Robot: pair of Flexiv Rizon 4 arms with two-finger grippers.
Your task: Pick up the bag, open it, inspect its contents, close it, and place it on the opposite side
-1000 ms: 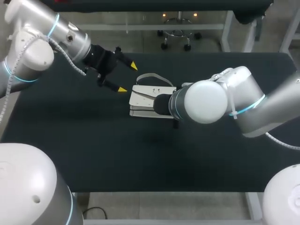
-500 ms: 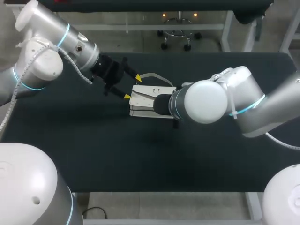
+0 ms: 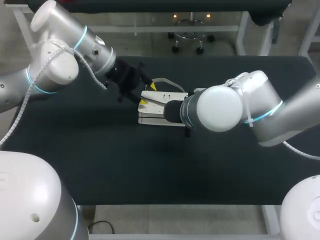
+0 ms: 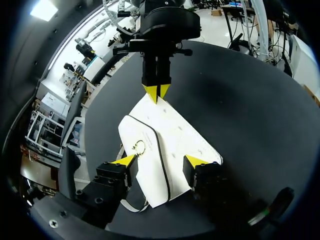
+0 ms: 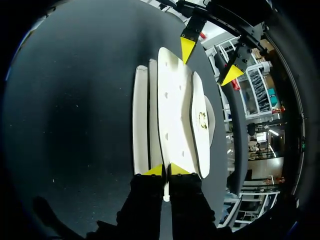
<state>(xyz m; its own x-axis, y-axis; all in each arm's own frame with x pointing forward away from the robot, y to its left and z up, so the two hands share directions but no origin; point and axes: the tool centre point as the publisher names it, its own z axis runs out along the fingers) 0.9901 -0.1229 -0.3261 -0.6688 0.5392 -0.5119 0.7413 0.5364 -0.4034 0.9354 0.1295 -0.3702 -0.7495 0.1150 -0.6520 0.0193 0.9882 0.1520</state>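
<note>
Flat on the table (image 3: 100,160) lies a white bag (image 3: 160,107), likely light and floppy. At one end our right gripper (image 5: 166,170) pinches its thin edge; at the opposite end our left gripper (image 4: 161,161) straddles it, spread wide, a sensible second hold

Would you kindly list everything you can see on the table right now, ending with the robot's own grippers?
handbag: one, white, lying flat near the table's middle
strap: one, pale grey, looped out from the handbag's far side
ring clasp: one, metallic, on the handbag's flap
table: one, black, under everything
left gripper: one, black with yellow tips, open, fingers astride the handbag's end nearest the left arm
right gripper: one, black with yellow tips, shut on the handbag's opposite edge
</note>
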